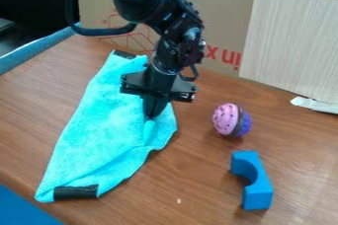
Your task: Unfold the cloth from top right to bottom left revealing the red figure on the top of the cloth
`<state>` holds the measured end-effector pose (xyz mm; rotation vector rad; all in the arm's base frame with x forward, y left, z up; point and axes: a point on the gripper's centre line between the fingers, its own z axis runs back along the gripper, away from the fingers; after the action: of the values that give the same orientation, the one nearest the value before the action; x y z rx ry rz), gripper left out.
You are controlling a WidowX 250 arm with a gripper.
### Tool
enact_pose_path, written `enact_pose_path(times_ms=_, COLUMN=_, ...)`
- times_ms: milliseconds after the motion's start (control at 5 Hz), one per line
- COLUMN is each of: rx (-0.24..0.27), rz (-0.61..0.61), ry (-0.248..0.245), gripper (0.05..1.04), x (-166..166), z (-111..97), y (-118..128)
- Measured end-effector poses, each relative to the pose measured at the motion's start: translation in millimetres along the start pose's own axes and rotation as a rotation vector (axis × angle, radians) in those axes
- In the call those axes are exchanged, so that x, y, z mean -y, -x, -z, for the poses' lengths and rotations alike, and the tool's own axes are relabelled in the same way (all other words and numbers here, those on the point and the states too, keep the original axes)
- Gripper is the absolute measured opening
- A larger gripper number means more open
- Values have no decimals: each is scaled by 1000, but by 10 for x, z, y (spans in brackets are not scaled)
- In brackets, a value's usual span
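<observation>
The gripper (153, 114) points down over the right part of the turquoise cloth (99, 125). Its two fingers are together at the cloth's surface, shut on a bit of it, and a raised crease runs down from their tips. The cloth lies as a long, slanted shape from the upper middle to the lower left, with a rounded bulge on its right side. Dark patches mark its top corner and its bottom edge. The gripper's body hides part of the cloth's upper right edge.
Right of the cloth, a pink and purple toy cupcake (228, 120) sits on the wooden table (198, 184). Nearer the front right lies a blue arch block (254, 182). A cardboard box (221, 26) stands along the back, with a pale wood-look panel (290, 46).
</observation>
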<state>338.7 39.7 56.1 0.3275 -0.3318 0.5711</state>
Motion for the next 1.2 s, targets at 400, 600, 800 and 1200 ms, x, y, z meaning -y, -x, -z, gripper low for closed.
enact_pose_path(times_ms=400, rx=-45, rz=-76, ry=29, gripper=51, x=-205, z=-110, y=-70)
enact_pose_path(times_ms=600, rx=-59, rz=-119, ry=86, gripper=50, x=-376, z=-267, y=-159)
enact_pose_path(times_ms=800, rx=-75, rz=-156, ry=127, gripper=51, x=-627, z=-382, y=-240)
enact_pose_path(times_ms=1200, rx=-96, rz=-193, ry=65, gripper=50, x=-1247, z=-233, y=-480)
